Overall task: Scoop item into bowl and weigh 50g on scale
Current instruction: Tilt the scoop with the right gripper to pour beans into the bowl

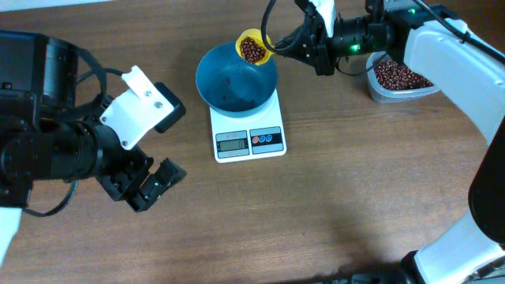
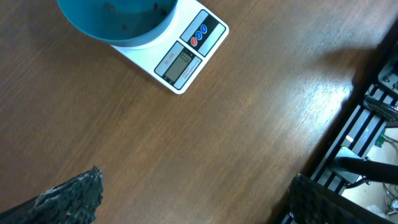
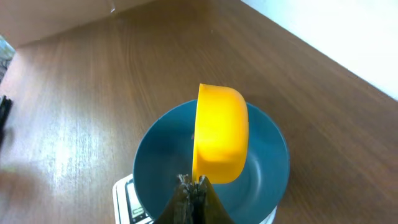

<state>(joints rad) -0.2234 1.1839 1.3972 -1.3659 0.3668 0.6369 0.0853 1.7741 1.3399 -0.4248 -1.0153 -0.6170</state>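
Jaws of the right gripper [image 3: 193, 185] pinch the yellow scoop [image 3: 221, 140] of beans [image 1: 252, 50] over the teal bowl [image 1: 229, 85]; left gripper [image 1: 154, 183] spread wide, empty.

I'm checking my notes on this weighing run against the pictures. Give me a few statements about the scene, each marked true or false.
1. The bowl sits on the scale. True.
2. The yellow scoop is empty. False: it holds beans.
3. The left gripper holds the scoop. False: the right gripper grips it; the left is open, holding nothing.
4. The clear tub holds beans. True.
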